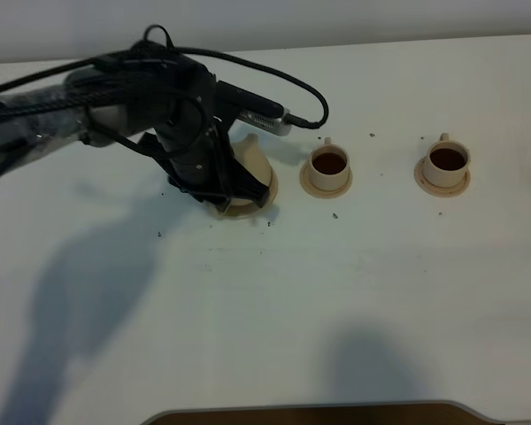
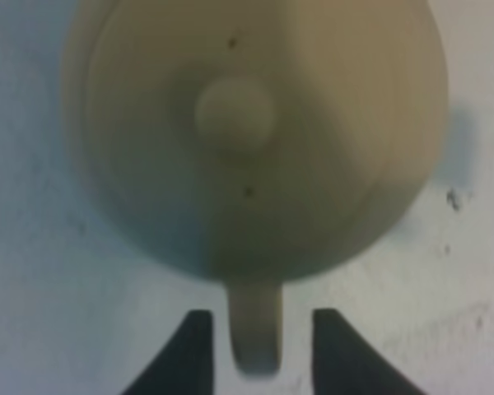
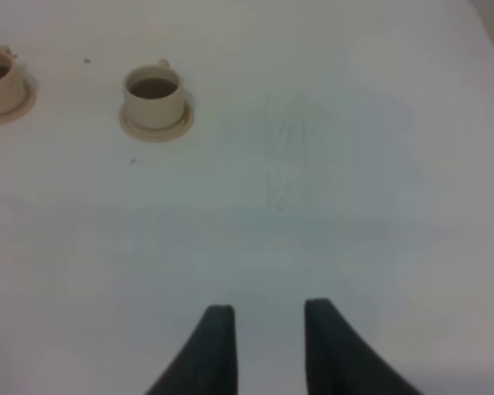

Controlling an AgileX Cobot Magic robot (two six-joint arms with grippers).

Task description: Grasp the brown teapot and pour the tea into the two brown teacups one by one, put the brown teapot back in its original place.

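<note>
I see both teacups [image 1: 328,165] [image 1: 446,161] filled and the teapot [image 2: 255,132] down near the table's far edge; my left gripper [image 2: 257,350] stands released around its handle, only withdrawal remaining.

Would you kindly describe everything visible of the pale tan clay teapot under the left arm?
The pale tan clay teapot is squat and round, matte, with a knobbed lid closed on top and a loop handle. It stands upright on the white table, left of both teacups. From above the arm hides most of it. The left gripper straddles the handle, fingers apart from it on each side, apparently not touching.
</note>
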